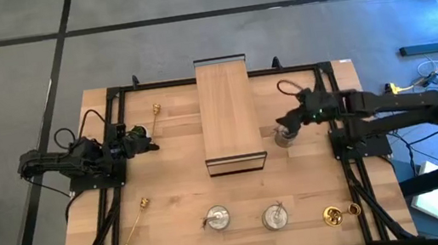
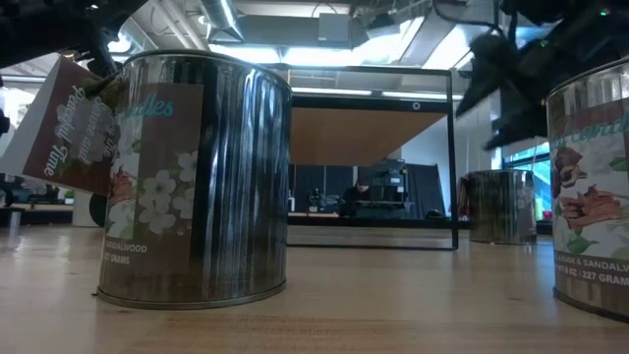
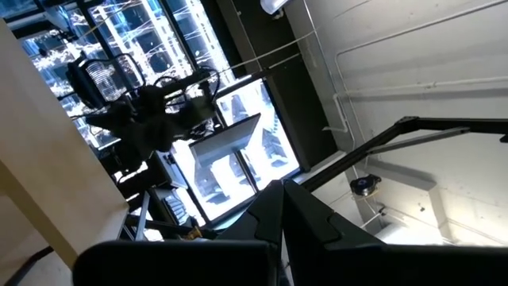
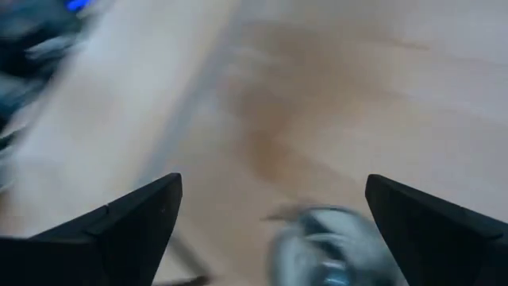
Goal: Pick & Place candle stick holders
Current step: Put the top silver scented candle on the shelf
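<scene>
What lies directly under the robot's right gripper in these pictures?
A silver tin stands under the open right gripper, beside the wooden shelf. The right wrist view shows it between the spread fingers. The arm covers part of the tin from above, so its top is unclear.

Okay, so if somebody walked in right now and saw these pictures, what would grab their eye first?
Probably the long pale wooden board on a black frame at the table's middle. Next, the right pincer, open, just above a squat round silver tin beside that board. Two more silver tins and a shiny gold candlestick holder line the near edge.
</scene>
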